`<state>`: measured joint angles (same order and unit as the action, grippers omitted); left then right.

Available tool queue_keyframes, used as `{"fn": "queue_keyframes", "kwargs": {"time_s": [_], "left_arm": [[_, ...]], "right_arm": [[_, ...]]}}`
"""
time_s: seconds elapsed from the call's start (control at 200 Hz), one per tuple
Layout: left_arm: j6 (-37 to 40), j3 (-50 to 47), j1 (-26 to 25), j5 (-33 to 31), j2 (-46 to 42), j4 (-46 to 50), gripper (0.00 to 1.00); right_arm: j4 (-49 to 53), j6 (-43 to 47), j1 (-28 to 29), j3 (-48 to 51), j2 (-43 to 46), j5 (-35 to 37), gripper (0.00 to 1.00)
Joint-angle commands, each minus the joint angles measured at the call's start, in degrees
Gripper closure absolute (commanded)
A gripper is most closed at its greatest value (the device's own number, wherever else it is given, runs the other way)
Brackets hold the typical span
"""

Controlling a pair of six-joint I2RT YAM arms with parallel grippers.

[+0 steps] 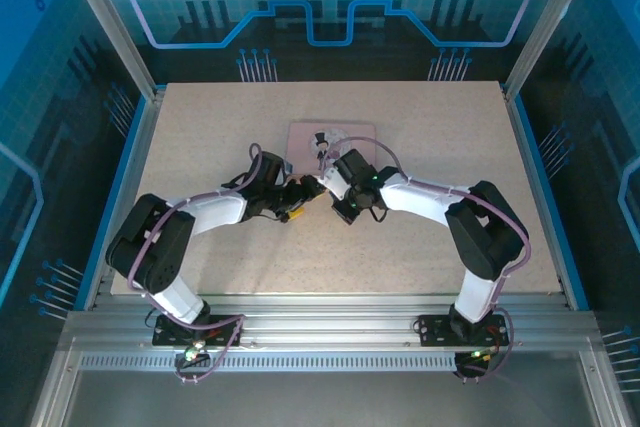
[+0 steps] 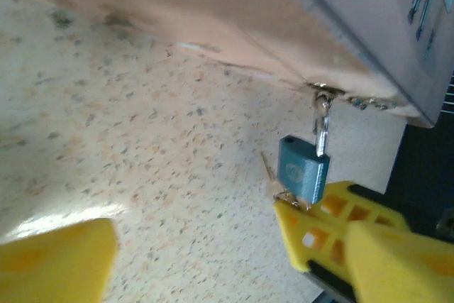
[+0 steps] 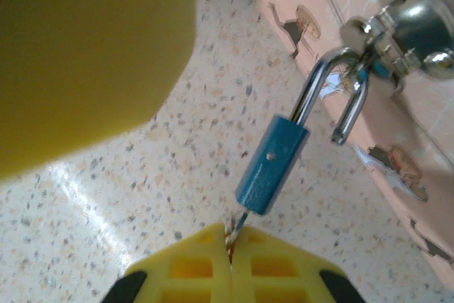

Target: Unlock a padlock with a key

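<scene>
The padlock point(image 3: 273, 164) is hung by its shackle point(image 3: 319, 86) from the metal hasp point(image 3: 397, 26) on the pink box point(image 3: 418, 140), over the speckled table point(image 3: 142, 196). Whether the table is touched cannot be determined. The shackle is open: one leg is seated in the blue body, and the other end is free beside it. The key point(image 3: 236, 223) is inserted in the underside of the body. It is clamped between the yellow fingers of the right gripper point(image 3: 228, 264), which are closed together directly below the padlock. The fingers of the left gripper point(image 2: 230, 250) are spread wide, and nothing is held between them. One left finger is positioned just beside the right gripper, the other well apart from it. In the top view, both grippers are located at the near edge of the box.
</scene>
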<state>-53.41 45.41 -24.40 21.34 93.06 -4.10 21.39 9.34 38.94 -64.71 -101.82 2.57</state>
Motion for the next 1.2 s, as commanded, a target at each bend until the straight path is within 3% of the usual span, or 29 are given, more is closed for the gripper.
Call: {"fn": "queue_keyframes", "kwargs": {"time_s": [0.0,0.41,0.736,1.196], "left_arm": [[2.2,-1.5,0.6,-0.4,-2.9,2.4,0.01],[3.2,-6.8,0.7,-1.5,-9.8,4.5,0.01],[3.3,-8.6,0.9,-1.4,-11.4,4.2,0.01],[4.6,-10.0,1.0,-0.2,-12.8,4.7,0.01]], "right_arm": [[3.5,3.4,1.0,-3.5,-1.9,1.7,1.0],[5.8,16.2,0.8,-4.8,-3.7,1.5,1.0],[6.2,21.7,0.4,-6.2,-5.5,6.2,1.0],[6.3,27.9,-1.0,-5.3,-1.7,3.8,1.0]]}}
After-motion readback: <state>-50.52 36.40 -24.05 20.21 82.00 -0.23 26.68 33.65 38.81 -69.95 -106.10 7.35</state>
